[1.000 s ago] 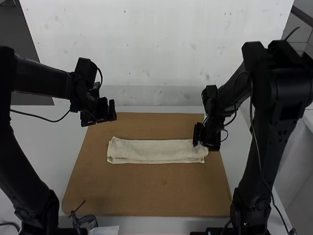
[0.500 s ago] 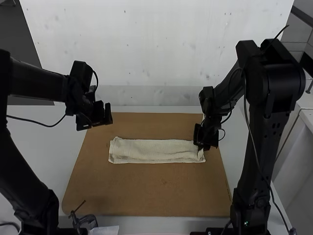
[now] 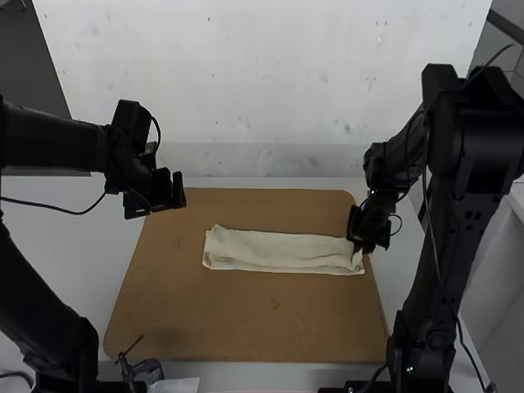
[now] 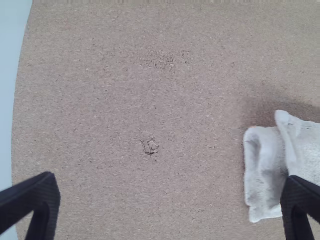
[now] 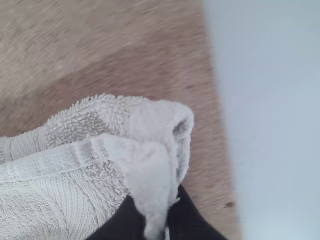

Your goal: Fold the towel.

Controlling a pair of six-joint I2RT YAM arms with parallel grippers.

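ok so on the brown board [image 3: 246, 319], the folded towel strip [image 3: 278, 252] just got dragged toward the right edge; probably positioning for another fold, imo; right tool [image 5: 156, 212] is pinching its bunched right end; left tool [image 4: 172, 187] is spread wide, empty, near the far left corner

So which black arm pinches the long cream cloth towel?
The right arm: its black end effector pinches the towel's right end. The left end effector is open, away from it.
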